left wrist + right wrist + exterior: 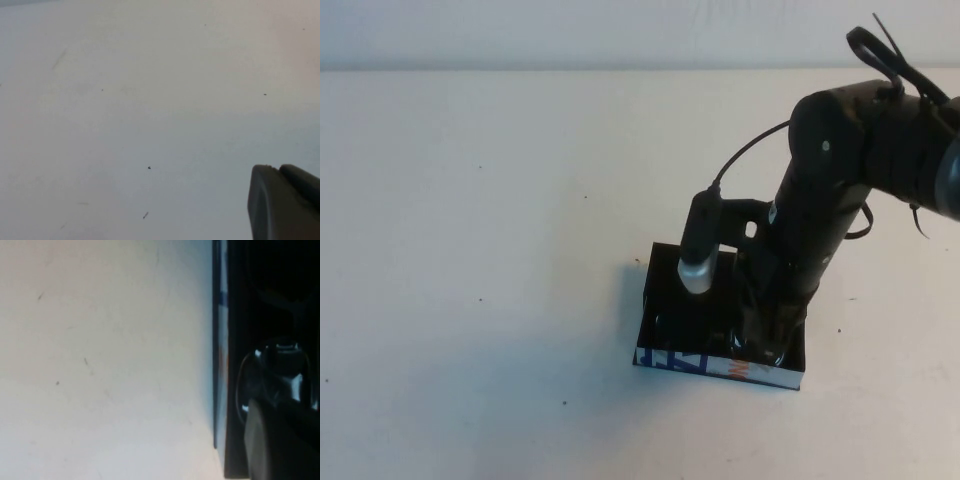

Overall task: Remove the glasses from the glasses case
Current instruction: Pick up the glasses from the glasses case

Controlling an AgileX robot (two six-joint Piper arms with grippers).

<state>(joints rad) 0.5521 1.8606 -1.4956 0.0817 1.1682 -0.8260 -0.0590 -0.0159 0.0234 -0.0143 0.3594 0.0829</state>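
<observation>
The glasses case [665,300] is a shallow black box with a white front edge [690,362] printed in blue and orange, right of the table's centre. My right gripper [765,345] reaches down into its right front part. The right wrist view shows the case's front edge [221,340] and a glossy black part of the glasses [280,362] inside the box, just beyond my right gripper [285,435]. In the high view the arm hides most of the glasses. My left gripper [278,168] is shut and empty over bare table, out of the high view.
The white table [470,250] stretches around the case, with only small dark specks on it. The right arm [830,180] and its wrist camera [700,250] hang over the box.
</observation>
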